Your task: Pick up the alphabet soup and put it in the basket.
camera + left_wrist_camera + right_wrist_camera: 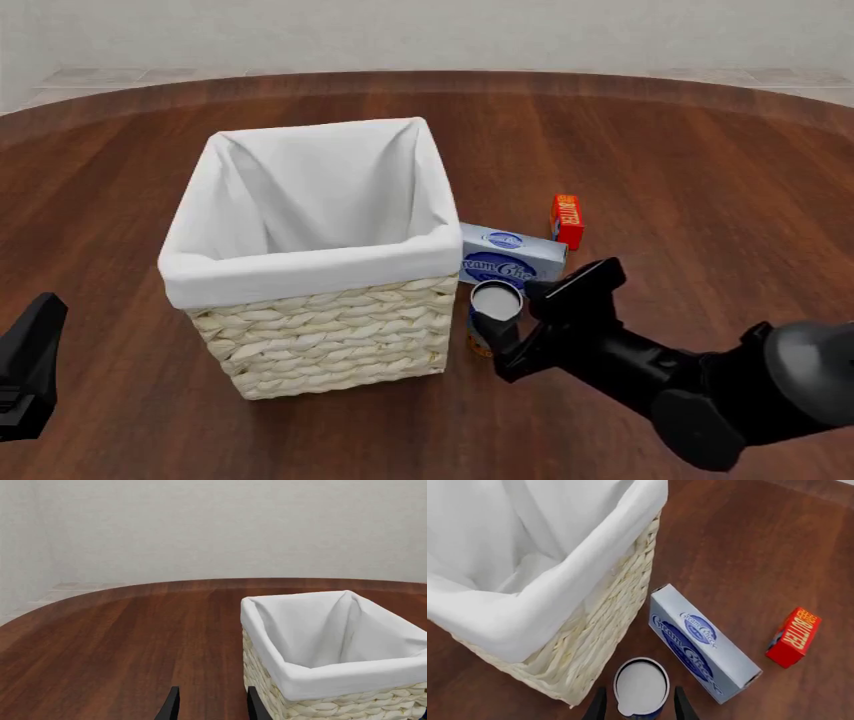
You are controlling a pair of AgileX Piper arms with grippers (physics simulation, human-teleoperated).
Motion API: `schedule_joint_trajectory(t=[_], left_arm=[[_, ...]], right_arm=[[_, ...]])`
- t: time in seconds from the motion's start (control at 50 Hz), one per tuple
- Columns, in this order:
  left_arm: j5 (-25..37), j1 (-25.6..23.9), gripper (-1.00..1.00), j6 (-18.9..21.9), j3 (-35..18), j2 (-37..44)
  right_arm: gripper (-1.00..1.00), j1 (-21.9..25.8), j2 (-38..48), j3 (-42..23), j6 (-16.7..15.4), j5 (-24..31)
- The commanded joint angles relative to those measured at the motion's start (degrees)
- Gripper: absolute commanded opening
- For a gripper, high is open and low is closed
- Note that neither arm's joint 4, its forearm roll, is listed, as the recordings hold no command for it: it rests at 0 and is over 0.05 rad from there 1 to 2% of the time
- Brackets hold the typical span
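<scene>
- The soup can (494, 312) is not in the basket (310, 262) yet; it stands upright on the desk (694, 150), just beside the basket's near right corner, and nothing shows inside the white lining.
- A blue-and-white cream cheese box (514, 255) lies just behind the can, against the basket's right wall, and a small red box (567, 220) stands a little further out from the basket, beyond that.
- In my judgement you are at the grasp step: reaching is done, while closing, lifting, carrying over the rim and letting go are all left.
- Your right tool (635, 704) has its fingers spread to either side of the can, one on the basket side and one on the far side; the right wrist view shows the silver lid between them.
- The gap looks only slightly wider than the can, and I cannot tell whether either finger touches it; it does not look clamped.
- Your right arm reaches in low from the right of the basket, angled toward that near corner, the tool close to the wicker.
- Your left tool (211, 703) sits on the basket's other side, fingers parted a modest way with nothing between them, pointing past the basket's wall across bare desk.
</scene>
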Motion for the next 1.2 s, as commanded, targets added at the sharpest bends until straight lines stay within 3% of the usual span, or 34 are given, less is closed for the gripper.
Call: schedule_joint_trajectory(t=[0.02,0.92,0.94,1.2], left_arm=[[0.0,0.0,1.00,0.0,0.0,0.0],[0.0,0.0,1.00,0.0,0.0,0.0],[0.0,0.0,1.00,0.0,0.0,0.0],[0.0,0.0,1.00,0.0,0.0,0.0]], right_arm=[[1.00,0.0,1.3,-0.6,0.0,-0.5],[1.00,0.2,5.7,-2.8,-0.5,0.2],[-1.00,0.1,5.7,-2.8,-0.4,0.2],[-1.00,0.1,5.0,-2.2,-0.7,-0.4]])
